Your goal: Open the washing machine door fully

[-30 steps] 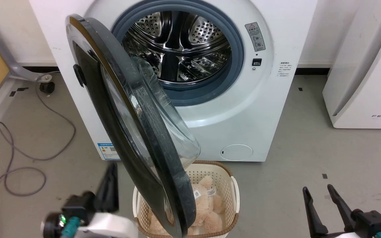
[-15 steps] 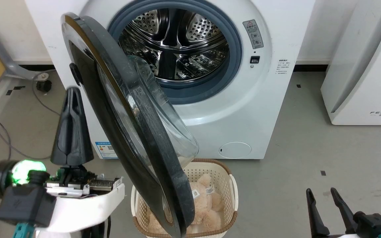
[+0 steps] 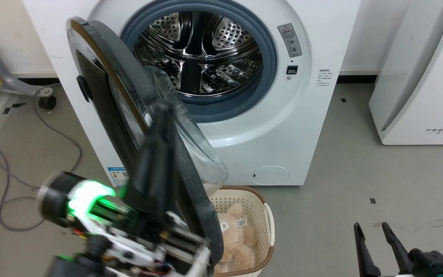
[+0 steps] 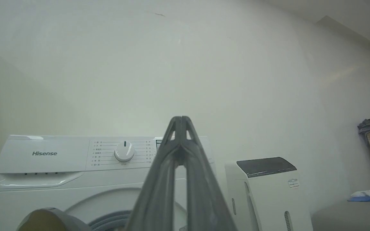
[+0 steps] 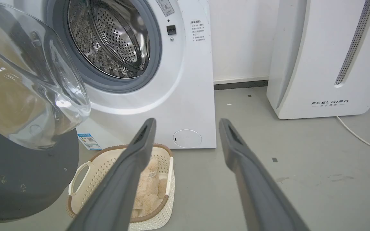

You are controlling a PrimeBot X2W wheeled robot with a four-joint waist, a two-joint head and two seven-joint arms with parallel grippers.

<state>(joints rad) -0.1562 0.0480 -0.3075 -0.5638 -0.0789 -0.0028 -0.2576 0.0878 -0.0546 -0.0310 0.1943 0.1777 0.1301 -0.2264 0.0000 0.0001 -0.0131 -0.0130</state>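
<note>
The white washing machine [image 3: 283, 127] stands against the wall with its steel drum [image 3: 198, 57] showing inside the grey rubber ring [image 3: 269, 69], and a white floor unit [image 3: 417, 77] stands to its right. The washing machine door [image 3: 98, 100] hangs from the machine's left side, swung out partway so that its dark rim faces the robot nearly edge-on. Its clear glass bowl [image 3: 194, 142] bulges toward the drum, and its lower edge hangs over a cream basket [image 3: 263, 215] on the floor. The left tool [image 3: 162, 111] rises in front of that rim, fingers pressed together and pointing up, holding nothing. From the head view it overlaps the door's near edge beside the bowl, though I cannot tell whether it touches. In its own wrist view the left tool [image 4: 180, 120] points at the wall above the machine's panel. The right tool [image 3: 370, 227] sits low over the floor, well apart to the door's right, fingers spread and empty. A plush toy [image 3: 233, 234] lies in the basket.
</note>
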